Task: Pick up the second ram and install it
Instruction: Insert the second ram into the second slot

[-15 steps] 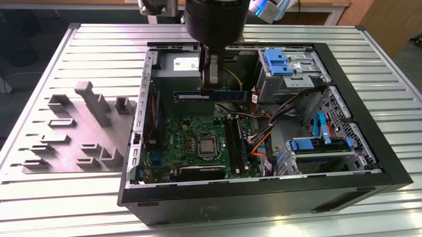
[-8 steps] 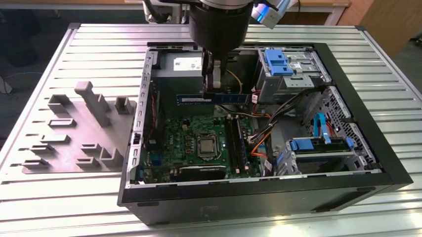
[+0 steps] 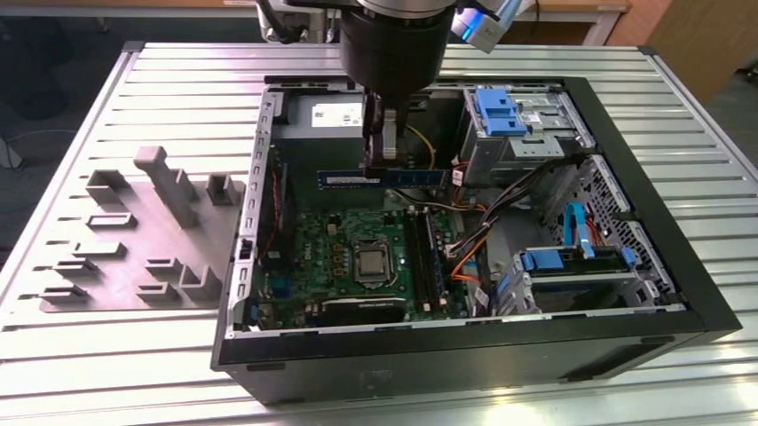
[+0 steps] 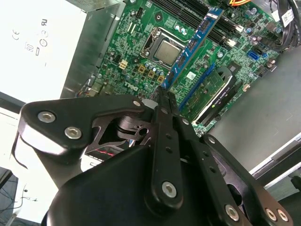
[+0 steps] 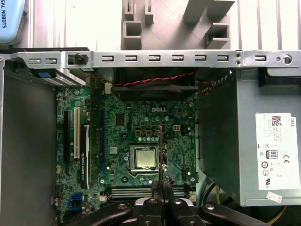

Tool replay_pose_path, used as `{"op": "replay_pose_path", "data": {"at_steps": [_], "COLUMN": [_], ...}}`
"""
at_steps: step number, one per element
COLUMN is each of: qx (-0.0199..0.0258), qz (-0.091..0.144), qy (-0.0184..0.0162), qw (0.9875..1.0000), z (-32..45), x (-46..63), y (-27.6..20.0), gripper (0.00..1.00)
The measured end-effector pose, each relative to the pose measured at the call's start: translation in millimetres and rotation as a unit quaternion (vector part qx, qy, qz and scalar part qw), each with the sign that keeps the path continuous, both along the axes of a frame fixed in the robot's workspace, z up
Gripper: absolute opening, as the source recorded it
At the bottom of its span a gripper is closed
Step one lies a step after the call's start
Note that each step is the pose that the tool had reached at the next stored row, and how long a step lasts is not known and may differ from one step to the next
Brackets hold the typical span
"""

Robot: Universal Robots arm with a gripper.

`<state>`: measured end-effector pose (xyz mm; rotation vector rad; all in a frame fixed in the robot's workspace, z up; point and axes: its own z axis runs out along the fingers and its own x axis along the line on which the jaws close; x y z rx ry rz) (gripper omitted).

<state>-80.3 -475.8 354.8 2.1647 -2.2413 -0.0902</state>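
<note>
The second ram [image 3: 409, 177] hangs in the air inside the open computer case [image 3: 474, 355]. It is above the far part of the motherboard [image 3: 343, 248] and just in front of the power supply [image 3: 326, 114], apparently touching neither. The gripper [image 3: 382, 165] reaches down from above, its fingers pinched narrow on the stick's top edge near mid-length.

The stick stands on edge with its lower edge facing the board. Its long axis is level and runs across the exterior view from left to right. The black memory slots [image 3: 429, 257] beside the processor [image 3: 373, 264] run the other way, toward the case's near wall, so stick and slots look crosswise. In the first wrist view the second ram [image 5: 160, 141] is likewise a thin line at right angles to the slots [image 5: 136, 191].

Seating it well would seem to call for the long axis parallel with a free slot, the notch matched and the stick upright. Pressure should spread evenly along the edge, not at one end. The case sits on the slatted bench [image 3: 106, 373].
</note>
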Motion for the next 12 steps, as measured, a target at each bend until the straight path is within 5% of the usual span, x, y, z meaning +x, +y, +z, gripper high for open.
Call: {"op": "replay_pose_path", "data": {"at_steps": [7, 12], "qx": [0.0000, 0.0000], "qz": [-0.003, -0.044], "qy": [0.0000, 0.0000], "qw": [1.0000, 0.9990], "z": [-0.2, -0.8], "x": [0.0, 0.0], "y": [0.0, 0.0], "gripper": [0.12, 0.12]}}
